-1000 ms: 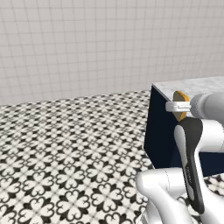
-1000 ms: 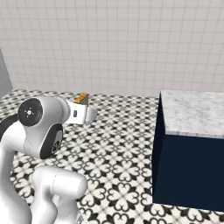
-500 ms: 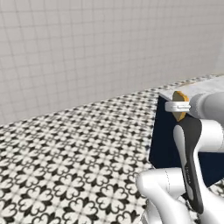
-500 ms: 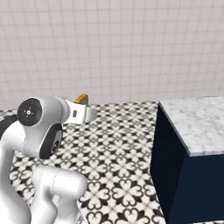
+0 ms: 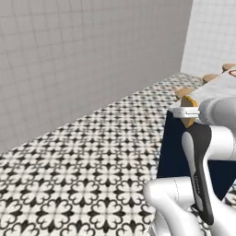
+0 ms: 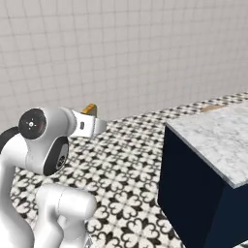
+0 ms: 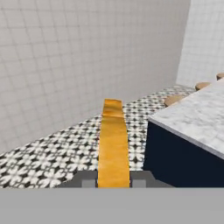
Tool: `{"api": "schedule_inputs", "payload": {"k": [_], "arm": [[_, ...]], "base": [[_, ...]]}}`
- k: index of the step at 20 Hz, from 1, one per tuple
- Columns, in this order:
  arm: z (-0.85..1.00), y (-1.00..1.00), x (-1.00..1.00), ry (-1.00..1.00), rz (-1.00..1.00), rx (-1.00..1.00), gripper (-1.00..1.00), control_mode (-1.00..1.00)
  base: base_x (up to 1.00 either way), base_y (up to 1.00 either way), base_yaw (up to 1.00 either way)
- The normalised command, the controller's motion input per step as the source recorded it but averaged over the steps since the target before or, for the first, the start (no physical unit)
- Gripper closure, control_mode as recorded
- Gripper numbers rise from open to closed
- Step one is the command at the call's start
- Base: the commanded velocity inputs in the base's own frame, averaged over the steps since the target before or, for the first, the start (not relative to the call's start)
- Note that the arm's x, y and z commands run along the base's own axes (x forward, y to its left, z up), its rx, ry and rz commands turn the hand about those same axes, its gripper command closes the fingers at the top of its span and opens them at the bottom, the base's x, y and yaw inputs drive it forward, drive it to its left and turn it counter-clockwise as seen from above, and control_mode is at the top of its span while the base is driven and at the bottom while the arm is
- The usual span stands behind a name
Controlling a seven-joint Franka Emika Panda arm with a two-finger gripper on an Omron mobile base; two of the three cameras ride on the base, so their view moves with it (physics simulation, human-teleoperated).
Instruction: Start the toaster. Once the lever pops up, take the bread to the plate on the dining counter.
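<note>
The bread (image 7: 113, 144), seen edge-on in the hand view, stands upright in the gripper (image 7: 113, 183), whose jaws are clenched on its lower edge. It is carried above the patterned floor (image 5: 83, 161), left of the dining counter (image 6: 218, 140). A toasted slice is judged light, fairly stiff yet crumbly; a gentle pinch across its flat faces suits it.

Base (whole view) swung toward dining counter (image 6: 213, 138).
</note>
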Motion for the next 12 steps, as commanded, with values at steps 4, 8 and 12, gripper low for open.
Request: {"api": "schedule_inputs", "payload": {"k": [4, 8, 12], "arm": [[0.00, 0.00, 0.00, 0.00, 0.00, 0.00, 1.00, 1.00], [0.00, 0.00, 0.00, 0.00, 0.00, 0.00, 1.00, 1.00], [0.00, 0.00, 0.00, 0.00, 0.00, 0.00, 1.00, 1.00]], "base": [[1.00, 1.00, -0.50], [1.00, 1.00, -0.50], [1.00, 1.00, -0.52]]}}
